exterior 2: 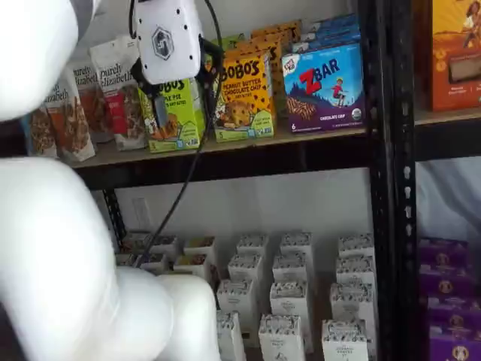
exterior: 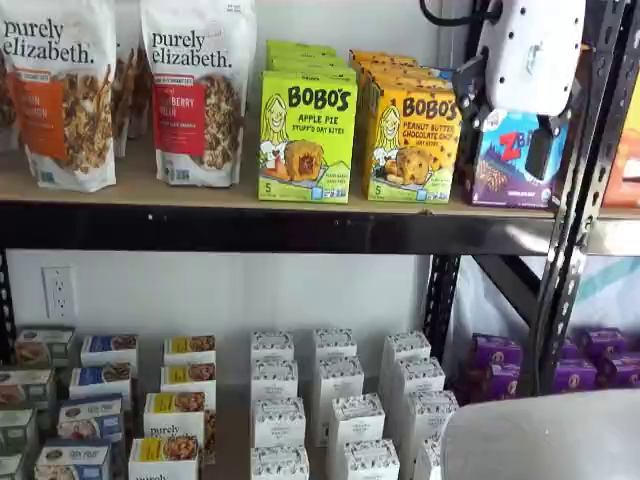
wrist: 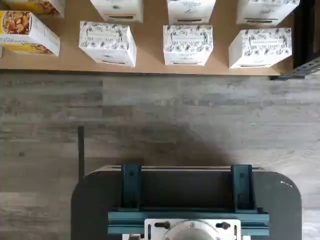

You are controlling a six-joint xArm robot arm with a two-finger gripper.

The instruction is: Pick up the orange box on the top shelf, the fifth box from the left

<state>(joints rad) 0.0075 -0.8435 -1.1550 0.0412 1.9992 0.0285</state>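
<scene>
In a shelf view the gripper (exterior: 535, 90) hangs before the blue ZBar box (exterior: 505, 160); it is open. The orange box (exterior: 412, 145) stands just beside it at the front edge of the top shelf (exterior: 250, 228). I'd judge this the approach; next it must line up with that box.

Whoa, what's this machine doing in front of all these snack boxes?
It's a robot arm set up to take boxed goods off shelves. Its gripper hangs in front of the top shelf, close to the orange box, a Bobo's Peanut Butter Chocolate Chip pack that stands between a lime-green Apple Pie box and a blue ZBar box. The gripper holds nothing, and its fingers are open. The orange box stands upright in its row.
</scene>
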